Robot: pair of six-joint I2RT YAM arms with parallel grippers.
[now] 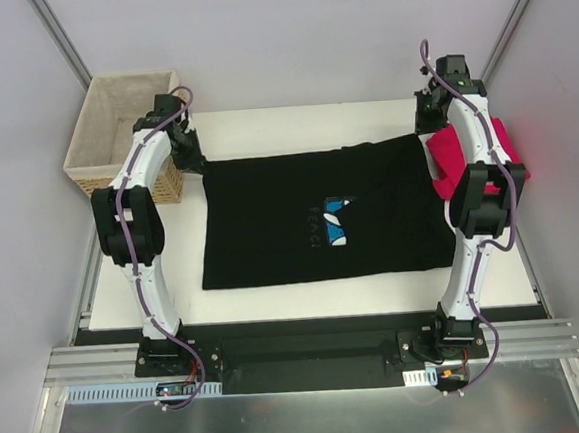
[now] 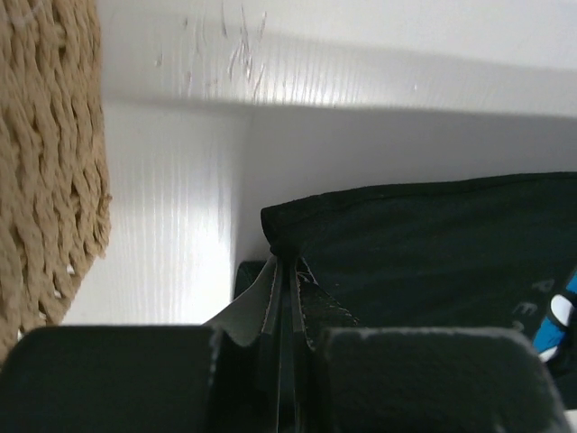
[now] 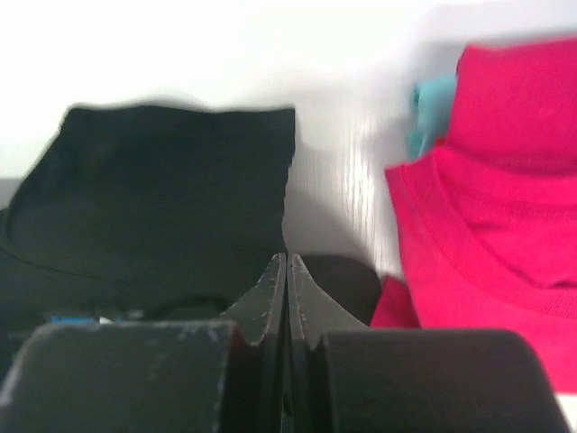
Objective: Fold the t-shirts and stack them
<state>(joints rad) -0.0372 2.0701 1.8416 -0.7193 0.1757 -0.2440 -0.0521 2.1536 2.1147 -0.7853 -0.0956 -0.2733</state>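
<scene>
Black shirt is seen spread out, its far edge held up off the surface, long axis left-right, with the red shirt bunched at its right. Left wrist: the left pincer is clamped on a black corner. Right wrist: the right pincer is pressed shut beside red cloth.

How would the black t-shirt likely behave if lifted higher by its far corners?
Probably floppy: the black t-shirt is partly lifted, and its edge bunches where the left gripper pinches it. It would likely sag between held corners. Probably light too, since it looks thin.

Wicker basket just beside left hand.
</scene>
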